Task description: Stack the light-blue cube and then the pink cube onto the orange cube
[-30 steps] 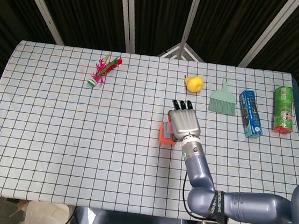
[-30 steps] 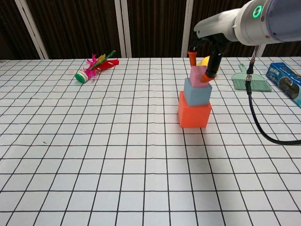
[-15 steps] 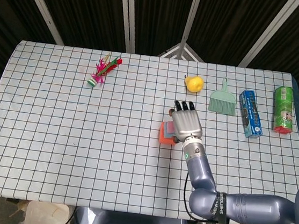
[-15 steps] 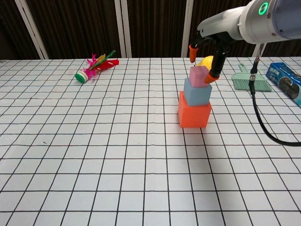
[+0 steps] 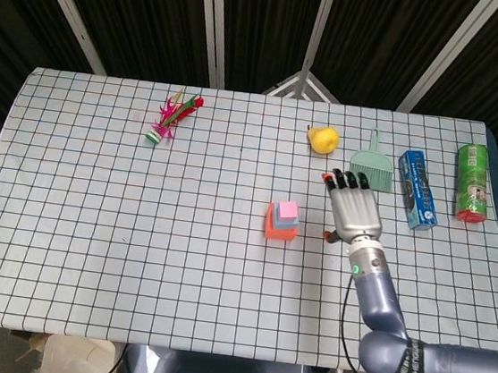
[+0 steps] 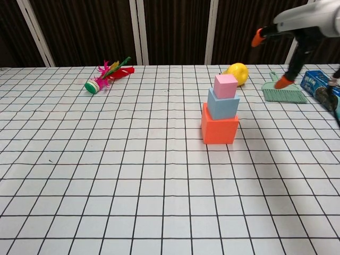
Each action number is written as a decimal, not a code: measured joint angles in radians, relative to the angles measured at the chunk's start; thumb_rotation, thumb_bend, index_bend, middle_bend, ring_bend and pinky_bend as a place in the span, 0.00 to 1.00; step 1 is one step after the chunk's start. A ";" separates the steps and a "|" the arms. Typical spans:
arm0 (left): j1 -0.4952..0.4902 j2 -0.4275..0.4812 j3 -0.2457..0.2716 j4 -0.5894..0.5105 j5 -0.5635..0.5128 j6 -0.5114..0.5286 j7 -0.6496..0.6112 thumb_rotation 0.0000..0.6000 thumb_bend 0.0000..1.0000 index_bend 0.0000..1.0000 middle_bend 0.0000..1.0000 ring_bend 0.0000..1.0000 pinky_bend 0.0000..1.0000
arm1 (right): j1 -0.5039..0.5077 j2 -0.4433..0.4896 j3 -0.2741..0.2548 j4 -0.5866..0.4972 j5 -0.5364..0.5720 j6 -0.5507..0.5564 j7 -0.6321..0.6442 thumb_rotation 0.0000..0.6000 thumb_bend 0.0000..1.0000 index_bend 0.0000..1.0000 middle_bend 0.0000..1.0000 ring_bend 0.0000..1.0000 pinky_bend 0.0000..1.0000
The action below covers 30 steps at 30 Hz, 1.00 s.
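The stacking looks complete: the pink cube [image 6: 226, 85] sits on the light-blue cube [image 6: 222, 104], which sits on the orange cube [image 6: 219, 130], the three forming a tower that stands free, a short way to the left of the right robot hand [image 5: 355, 211] and well apart from it. By that reading no cube is left to place, and the step in hand is the retreat; what it calls for next, as a judgement, is only to carry the arm off without swinging back across the tower, since the small pink cube on top would topple at a light knock. The right robot hand holds nothing, its fingers apart and stretched forward, palm down above the bench [image 5: 136, 228], with the grey forearm [image 5: 379, 296] running back toward the robot's base. In the chest view it hangs high at the upper right, its orange fingertips [image 6: 257, 36] clear of everything. Just ahead of the fingers lies a green dustpan brush [image 5: 371, 169], with a yellow lemon-like object [image 5: 323, 138] ahead and to its left, and a blue box [image 5: 418, 189] off to its right. The left robot hand shows only by its fingertips, at the far left edge of the head view.
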<state>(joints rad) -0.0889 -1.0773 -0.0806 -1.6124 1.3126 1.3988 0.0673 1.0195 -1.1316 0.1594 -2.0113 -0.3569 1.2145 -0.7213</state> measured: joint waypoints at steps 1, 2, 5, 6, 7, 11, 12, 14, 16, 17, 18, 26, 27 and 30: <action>0.001 0.000 0.000 -0.001 0.001 0.002 0.000 1.00 0.21 0.22 0.01 0.00 0.02 | -0.043 0.018 -0.022 -0.001 -0.065 0.002 0.043 1.00 0.25 0.11 0.07 0.05 0.00; 0.002 0.001 0.001 -0.003 0.002 0.003 -0.001 1.00 0.21 0.22 0.01 0.00 0.02 | -0.077 0.030 -0.040 0.000 -0.117 0.004 0.078 1.00 0.25 0.11 0.07 0.05 0.00; 0.003 0.001 0.002 -0.007 0.005 0.005 -0.001 1.00 0.21 0.22 0.01 0.00 0.02 | -0.202 0.061 -0.099 0.013 -0.296 0.023 0.212 1.00 0.25 0.11 0.07 0.05 0.00; 0.003 0.001 0.003 -0.009 0.007 0.006 0.000 1.00 0.21 0.22 0.01 0.00 0.02 | -0.244 0.067 -0.119 0.020 -0.349 0.033 0.254 1.00 0.25 0.11 0.07 0.05 0.00; 0.004 0.001 0.004 -0.010 0.009 0.007 0.001 1.00 0.21 0.22 0.01 0.00 0.02 | -0.302 0.071 -0.145 0.034 -0.418 0.051 0.310 1.00 0.25 0.11 0.07 0.05 0.00; 0.008 0.003 0.008 -0.015 0.018 0.016 0.001 1.00 0.21 0.22 0.01 0.00 0.02 | -0.491 0.062 -0.232 0.123 -0.615 0.139 0.471 1.00 0.25 0.11 0.07 0.05 0.00; 0.009 0.003 0.008 -0.015 0.018 0.018 0.000 1.00 0.21 0.22 0.01 0.00 0.02 | -0.528 0.055 -0.248 0.151 -0.652 0.161 0.499 1.00 0.25 0.11 0.07 0.05 0.00; 0.010 0.004 0.008 -0.016 0.019 0.020 -0.002 1.00 0.21 0.22 0.01 0.00 0.02 | -0.592 0.038 -0.273 0.218 -0.717 0.213 0.543 1.00 0.25 0.11 0.07 0.05 0.00; 0.011 0.005 0.008 -0.015 0.021 0.020 -0.006 1.00 0.21 0.22 0.01 0.00 0.02 | -0.634 0.019 -0.286 0.274 -0.773 0.256 0.569 1.00 0.25 0.11 0.07 0.05 0.00; 0.011 0.006 0.008 -0.015 0.021 0.020 -0.009 1.00 0.21 0.22 0.01 0.00 0.02 | -0.650 0.011 -0.290 0.296 -0.797 0.272 0.579 1.00 0.25 0.11 0.07 0.05 0.00; 0.012 0.007 0.008 -0.014 0.022 0.020 -0.010 1.00 0.21 0.22 0.01 0.00 0.02 | -0.665 0.002 -0.293 0.317 -0.818 0.285 0.587 1.00 0.25 0.11 0.07 0.05 0.00; 0.014 0.009 0.009 -0.013 0.029 0.025 -0.015 1.00 0.21 0.22 0.01 0.00 0.02 | -0.746 -0.066 -0.272 0.450 -0.904 0.331 0.606 1.00 0.25 0.07 0.07 0.05 0.00; 0.014 0.009 0.010 -0.013 0.032 0.025 -0.015 1.00 0.21 0.22 0.01 0.00 0.02 | -0.750 -0.069 -0.266 0.454 -0.910 0.335 0.601 1.00 0.25 0.05 0.07 0.05 0.00; 0.013 0.009 0.012 -0.012 0.038 0.026 -0.013 1.00 0.21 0.22 0.01 0.00 0.02 | -0.761 -0.079 -0.252 0.461 -0.924 0.342 0.577 1.00 0.25 0.04 0.07 0.04 0.00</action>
<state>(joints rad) -0.0755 -1.0682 -0.0686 -1.6243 1.3501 1.4249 0.0540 0.2582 -1.2105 -0.0922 -1.5504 -1.2809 1.5564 -0.1444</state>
